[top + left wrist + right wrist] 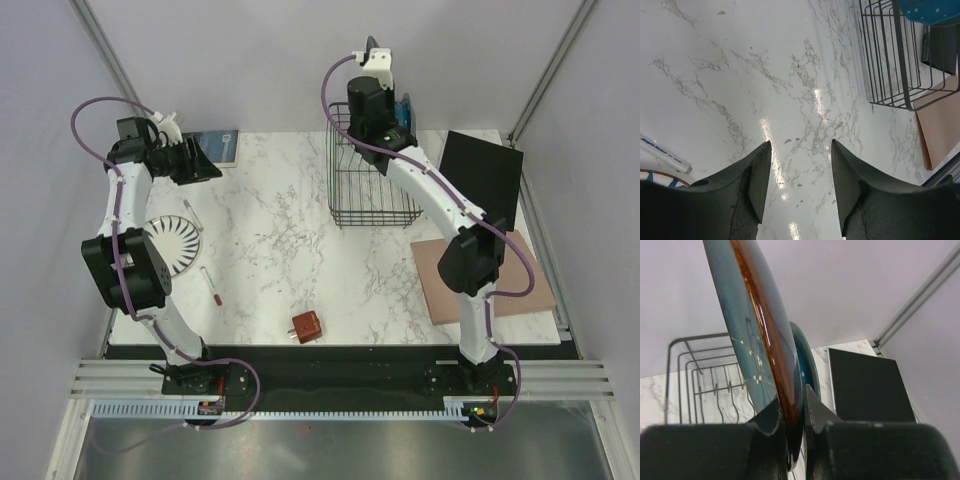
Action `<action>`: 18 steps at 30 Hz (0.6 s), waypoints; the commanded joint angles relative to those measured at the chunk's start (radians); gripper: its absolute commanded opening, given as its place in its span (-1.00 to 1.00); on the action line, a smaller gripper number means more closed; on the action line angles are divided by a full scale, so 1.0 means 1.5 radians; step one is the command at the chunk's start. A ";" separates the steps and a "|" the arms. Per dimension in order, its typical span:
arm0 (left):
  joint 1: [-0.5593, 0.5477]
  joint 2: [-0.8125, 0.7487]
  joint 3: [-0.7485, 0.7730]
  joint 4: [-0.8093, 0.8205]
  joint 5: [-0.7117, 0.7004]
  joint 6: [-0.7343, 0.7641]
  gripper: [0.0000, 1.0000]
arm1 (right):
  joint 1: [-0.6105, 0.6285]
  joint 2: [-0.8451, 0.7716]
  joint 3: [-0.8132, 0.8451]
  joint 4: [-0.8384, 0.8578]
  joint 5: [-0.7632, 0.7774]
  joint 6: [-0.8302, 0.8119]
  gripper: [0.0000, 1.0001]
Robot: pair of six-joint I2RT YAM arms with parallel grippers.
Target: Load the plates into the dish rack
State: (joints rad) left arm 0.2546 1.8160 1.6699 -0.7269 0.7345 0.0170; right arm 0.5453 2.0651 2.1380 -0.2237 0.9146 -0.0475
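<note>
Your right end effector (791,402) is clamped on the rim of a teal plate (747,330), holding it on edge above the rack (370,215) at the far side of the surface (740,75). A second plate (807,360) shows just behind it; you cannot tell whether it sits in the rack. Your left end effector (801,150) hangs partly open and empty. The striped plate (178,243) lies flat beside the left arm.

left arm (130,195) & right arm (430,190): white links, black joints, purple cables (95,105); left hand (800,150), right hand (792,400) matte black.
</note>
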 commanded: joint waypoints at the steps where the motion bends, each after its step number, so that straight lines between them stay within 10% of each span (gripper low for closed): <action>1: -0.002 -0.047 -0.026 0.036 0.002 0.032 0.15 | -0.003 0.019 0.078 0.116 0.139 -0.047 -1.00; 18: -0.002 -0.084 -0.124 0.065 0.003 0.062 0.14 | -0.011 0.109 0.105 0.075 0.118 -0.063 -1.00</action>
State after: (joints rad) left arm 0.2546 1.7298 1.4902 -0.6685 0.7345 0.0555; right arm 0.5343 2.2383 2.2009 -0.2302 1.0290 -0.1467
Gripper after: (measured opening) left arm 0.570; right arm 0.147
